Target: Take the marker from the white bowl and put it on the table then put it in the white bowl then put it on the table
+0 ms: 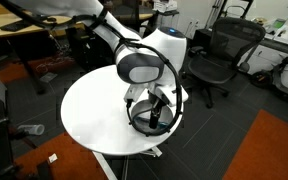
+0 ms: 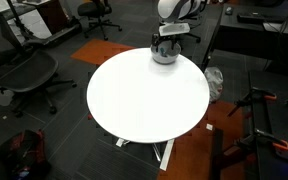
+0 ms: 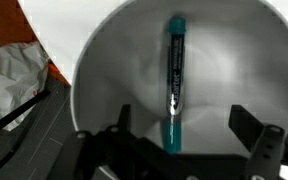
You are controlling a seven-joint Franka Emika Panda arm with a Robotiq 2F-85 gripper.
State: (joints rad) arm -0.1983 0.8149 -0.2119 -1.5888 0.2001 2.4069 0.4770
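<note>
no readable text anywhere, print on the marker (image 3: 173, 82) too blurred

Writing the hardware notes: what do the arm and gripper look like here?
The arm is glossy white with rounded, bulbous joint housings; one joint carries a dark round end cap. The gripper is black, with two blocky, flat-faced fingers. A thin dark cable seems to loop past the wrist. No markings are legible.

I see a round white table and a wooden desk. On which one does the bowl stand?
On the round white table, near its edge, under the gripper; the bowl holds the marker. The wooden desk stands apart.
</note>
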